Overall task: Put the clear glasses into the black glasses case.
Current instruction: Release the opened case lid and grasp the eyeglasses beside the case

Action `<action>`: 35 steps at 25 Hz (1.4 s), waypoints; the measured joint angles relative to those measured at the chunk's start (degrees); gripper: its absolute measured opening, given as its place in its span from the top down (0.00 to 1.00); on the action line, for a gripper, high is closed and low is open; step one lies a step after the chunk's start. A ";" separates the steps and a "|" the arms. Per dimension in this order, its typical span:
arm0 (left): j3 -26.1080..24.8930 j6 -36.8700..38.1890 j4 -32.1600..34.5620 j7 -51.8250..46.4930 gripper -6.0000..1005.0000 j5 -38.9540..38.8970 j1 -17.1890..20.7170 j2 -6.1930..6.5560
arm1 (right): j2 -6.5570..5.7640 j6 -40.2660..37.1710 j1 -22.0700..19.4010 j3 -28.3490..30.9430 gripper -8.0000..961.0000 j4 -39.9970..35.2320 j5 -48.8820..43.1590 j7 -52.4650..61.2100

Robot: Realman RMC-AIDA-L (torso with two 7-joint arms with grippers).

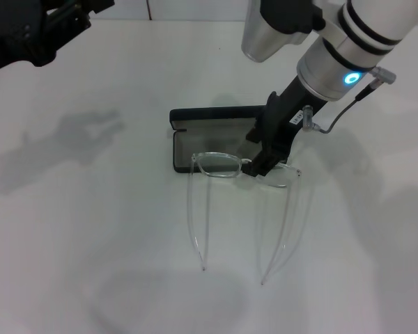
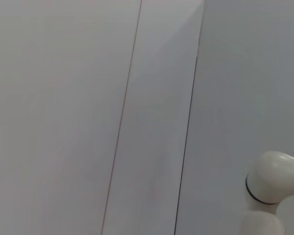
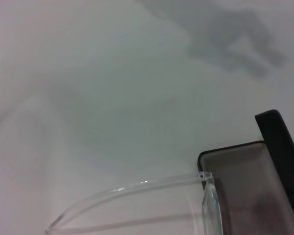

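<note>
The black glasses case [image 1: 195, 145] lies open in the middle of the white table, grey lining up and lid [image 1: 216, 113] raised at the back. The clear glasses [image 1: 216, 165] hang over its near edge, lenses above the lining. Both temple arms are unfolded and reach toward me. My right gripper [image 1: 253, 167] comes down from the upper right and is part open at the bridge between the lenses. The right wrist view shows one lens corner and temple of the glasses [image 3: 208, 196] against the case [image 3: 279, 142]. My left gripper [image 1: 56, 24] stays raised at the far left corner.
The white table [image 1: 90, 229] is bare around the case, with only shadows on it. My right arm's white and silver body [image 1: 334, 49] hangs over the table behind the case. The left wrist view shows only pale wall panels and a white arm joint [image 2: 274, 178].
</note>
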 joint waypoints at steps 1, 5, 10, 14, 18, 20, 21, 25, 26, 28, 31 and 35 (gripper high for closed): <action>0.00 0.00 -0.03 0.09 0.74 0.01 0.00 0.01 | 0.00 0.47 -0.12 -0.28 0.41 0.09 0.33 -0.14; 0.00 0.00 -1.01 0.69 0.74 0.02 0.04 0.02 | 0.00 2.01 -0.24 -1.10 0.42 2.09 2.84 -2.23; -0.16 0.00 -2.35 1.40 0.74 -0.17 0.05 0.10 | 0.00 4.20 -0.54 -3.80 0.44 3.00 5.29 -3.13; -0.19 0.00 -2.35 1.43 0.74 -0.21 0.22 0.11 | 0.00 5.43 -0.64 -5.54 0.45 3.60 6.15 -3.15; -0.19 0.00 -2.39 1.45 0.74 -0.10 0.28 0.08 | 0.00 6.22 -0.85 -6.49 0.50 3.99 6.80 -3.17; -0.18 0.00 -2.42 1.45 0.74 0.06 0.28 0.00 | 0.00 6.56 -0.90 -6.62 0.51 4.20 6.96 -3.17; -0.18 0.00 -2.42 1.45 0.74 0.09 0.27 -0.03 | 0.00 6.99 -0.90 -6.90 0.51 4.34 7.35 -3.21; -0.17 0.00 -2.42 1.45 0.74 0.10 0.25 -0.10 | 0.00 7.46 -0.99 -7.41 0.54 4.42 7.68 -3.28; -0.17 0.00 -2.42 1.45 0.74 0.10 0.25 -0.13 | 0.00 7.57 -1.09 -7.53 0.54 4.43 7.70 -3.31; -0.17 0.00 -2.42 1.45 0.74 0.11 0.29 -0.19 | 0.00 8.07 -1.37 -8.38 0.55 4.45 8.21 -3.39; -0.17 0.00 -2.42 1.45 0.74 0.13 0.48 -0.24 | 0.00 9.10 -1.60 -10.62 0.57 4.46 9.62 -3.48; -0.17 0.00 -2.42 1.45 0.74 0.15 0.53 -0.25 | 0.00 9.60 -1.74 -11.57 0.59 4.46 10.15 -3.51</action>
